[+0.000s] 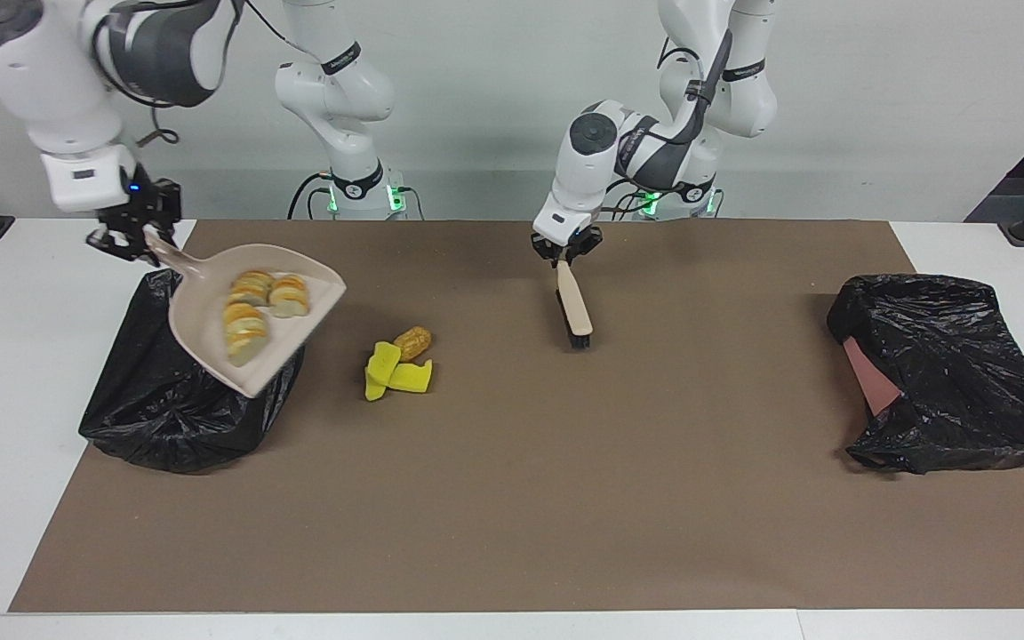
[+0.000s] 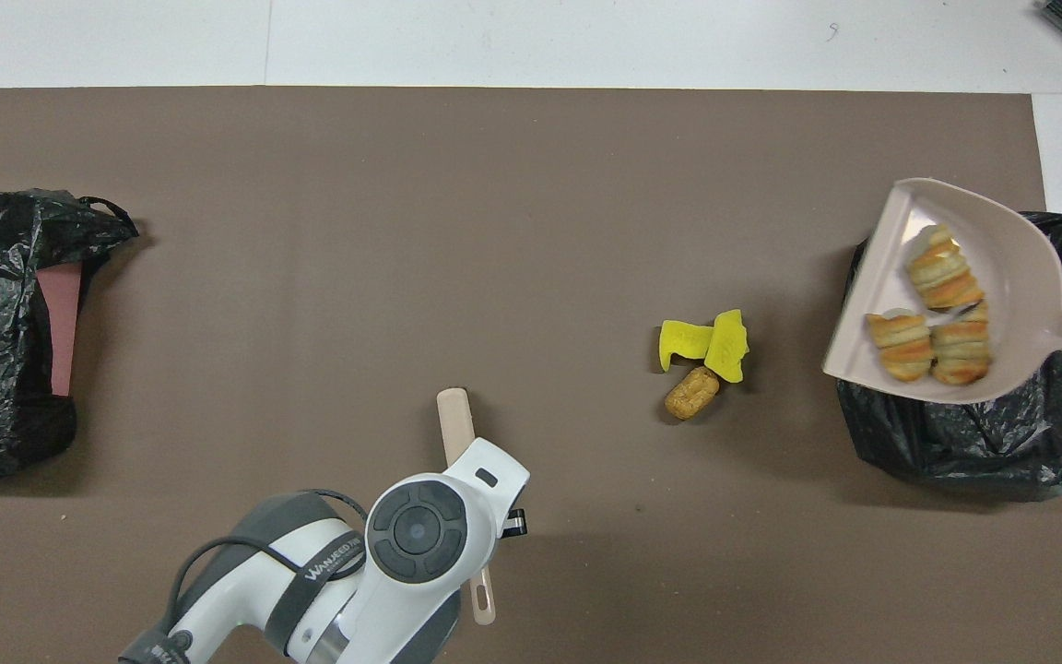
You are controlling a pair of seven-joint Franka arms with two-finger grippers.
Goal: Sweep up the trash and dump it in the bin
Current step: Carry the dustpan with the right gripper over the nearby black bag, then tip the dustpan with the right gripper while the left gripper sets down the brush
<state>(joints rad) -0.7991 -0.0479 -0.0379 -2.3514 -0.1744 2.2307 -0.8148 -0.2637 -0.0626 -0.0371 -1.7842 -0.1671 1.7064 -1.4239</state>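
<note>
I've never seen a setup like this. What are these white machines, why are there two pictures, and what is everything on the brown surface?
They are two robot arms at a table. One picture faces them; the other looks down from above them. The right end effector holds a dustpan with three pastries over a black-lined bin. The left end effector holds a brush. A peanut and yellow sponge pieces lie on the mat. Another black bag sits at the left arm's end.
</note>
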